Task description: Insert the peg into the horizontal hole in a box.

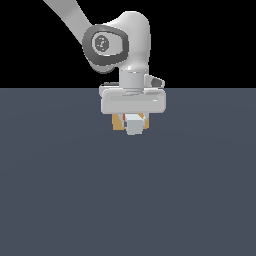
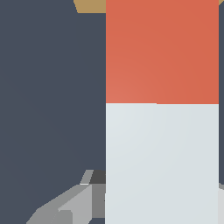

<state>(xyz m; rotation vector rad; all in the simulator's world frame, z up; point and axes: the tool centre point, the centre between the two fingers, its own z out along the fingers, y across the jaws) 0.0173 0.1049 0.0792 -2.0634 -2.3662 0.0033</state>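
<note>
Step in hand: alignment before insertion. The gripper jaws hold the peg above the desk, orange end toward the box just beyond. The hole is hidden. Next: advance the peg straight and level.

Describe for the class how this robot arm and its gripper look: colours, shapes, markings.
The arm is glossy white with rounded links and a dark grey oval joint cap bearing a pale round emblem. A short cylindrical wrist meets the gripper, a wide, light grey rounded block.
</note>
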